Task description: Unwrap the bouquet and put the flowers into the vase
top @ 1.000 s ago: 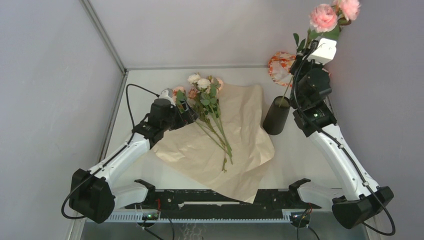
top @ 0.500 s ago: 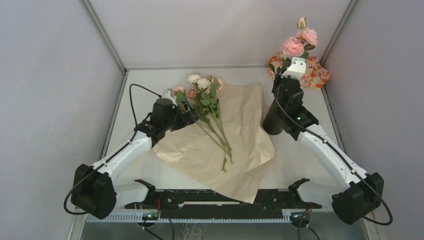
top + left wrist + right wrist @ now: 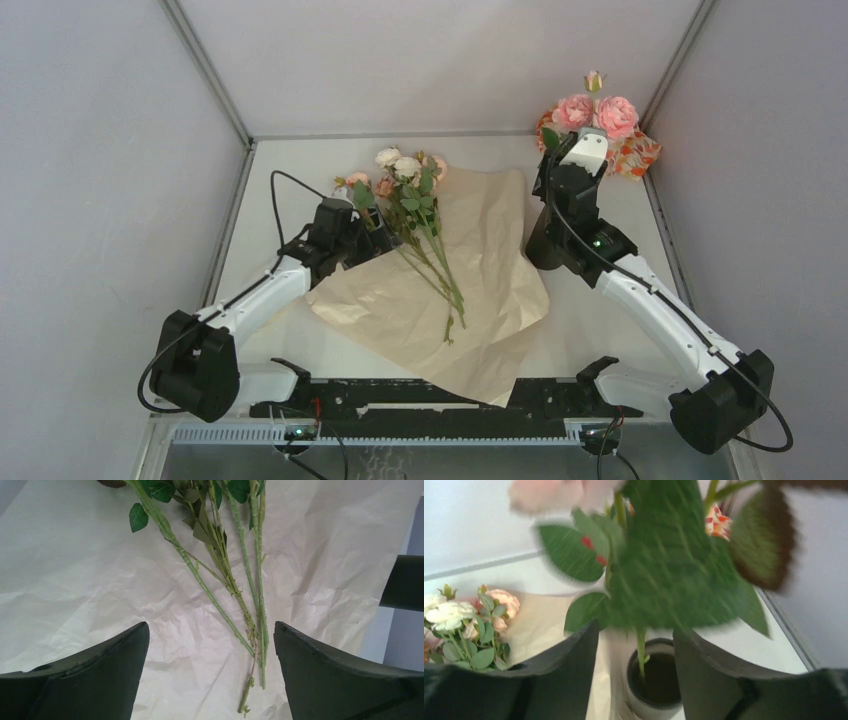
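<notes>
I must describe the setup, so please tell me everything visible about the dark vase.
The vase is a plain dark cylinder, tall and narrow, standing upright on the table beside the brown paper's right edge. Its mouth is open; one green stem dips into it, below the open right pincer. The right arm partly hides it from above.

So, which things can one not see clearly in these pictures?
- Right wrist view: pink blooms and leaves blurred by motion, cut off by top edge.
- Top view: vase partly hidden behind the right arm.
- Left wrist view: flower heads cut off by top edge; only stems and leaves show.
</notes>
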Available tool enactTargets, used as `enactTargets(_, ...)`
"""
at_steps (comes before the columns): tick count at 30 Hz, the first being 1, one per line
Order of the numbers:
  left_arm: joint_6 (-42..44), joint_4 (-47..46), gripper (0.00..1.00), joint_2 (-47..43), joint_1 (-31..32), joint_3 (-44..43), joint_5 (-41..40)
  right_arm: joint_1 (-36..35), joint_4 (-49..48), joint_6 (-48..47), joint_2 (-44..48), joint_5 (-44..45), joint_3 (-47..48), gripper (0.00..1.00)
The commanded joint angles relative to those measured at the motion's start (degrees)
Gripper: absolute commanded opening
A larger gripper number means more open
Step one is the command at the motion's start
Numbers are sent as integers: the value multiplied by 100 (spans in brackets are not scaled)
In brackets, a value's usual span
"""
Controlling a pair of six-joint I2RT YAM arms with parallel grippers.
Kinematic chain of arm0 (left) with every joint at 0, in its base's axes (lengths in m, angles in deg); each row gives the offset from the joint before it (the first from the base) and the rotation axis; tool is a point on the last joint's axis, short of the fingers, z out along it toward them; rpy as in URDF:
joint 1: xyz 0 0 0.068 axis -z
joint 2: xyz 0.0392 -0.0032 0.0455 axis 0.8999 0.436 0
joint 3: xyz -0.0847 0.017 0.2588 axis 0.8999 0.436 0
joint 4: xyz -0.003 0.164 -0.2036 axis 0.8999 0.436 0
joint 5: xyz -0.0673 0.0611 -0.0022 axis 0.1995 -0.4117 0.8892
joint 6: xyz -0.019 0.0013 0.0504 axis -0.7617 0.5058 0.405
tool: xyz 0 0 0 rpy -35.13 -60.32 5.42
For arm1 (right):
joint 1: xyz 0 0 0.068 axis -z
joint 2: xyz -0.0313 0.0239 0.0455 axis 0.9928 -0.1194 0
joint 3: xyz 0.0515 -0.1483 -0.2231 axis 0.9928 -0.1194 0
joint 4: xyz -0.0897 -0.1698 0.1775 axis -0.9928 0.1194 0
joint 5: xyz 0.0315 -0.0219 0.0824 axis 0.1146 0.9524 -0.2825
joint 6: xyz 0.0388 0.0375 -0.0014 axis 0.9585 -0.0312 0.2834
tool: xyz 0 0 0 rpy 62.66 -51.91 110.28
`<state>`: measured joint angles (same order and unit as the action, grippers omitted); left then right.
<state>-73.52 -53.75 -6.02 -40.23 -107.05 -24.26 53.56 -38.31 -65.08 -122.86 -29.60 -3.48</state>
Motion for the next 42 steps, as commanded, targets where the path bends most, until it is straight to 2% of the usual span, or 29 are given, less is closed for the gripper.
enactTargets(1,-155,-17,99,124,-37,-200,125,-38,478,391,382,125,45,67)
enactTargets(6,-289,90,98,350,-37,-309,156,-83,632,451,874,-62,39,82)
enactTargets(8,-359,142,98,520,-34,-396,201,-91,622,421,1143,-279,45,85)
enactTargets(12,-568,165,97,952,-37,-571,432,-113,628,407,1728,-921,45,83)
enactTargets(15,-759,58,95,1308,-36,-674,685,-160,692,491,2098,-1305,38,77)
enactTargets(18,-1003,-26,88,1592,-72,-783,720,-233,750,617,2383,-1606,29,73)
enactTargets(27,-1574,251,68,2078,-327,-1178,367,-389,951,747,2641,-1773,32,70)
enactTargets(33,-1601,495,59,2294,-366,-1380,60,-387,1060,740,2667,-1755,37,70)
enactTargets(37,-1600,537,57,2550,-395,-1485,-27,-385,1089,721,2693,-1744,37,70)
enactTargets(42,-1592,528,34,2927,-427,-1708,-116,-383,1001,739,2787,-1755,-111,70)
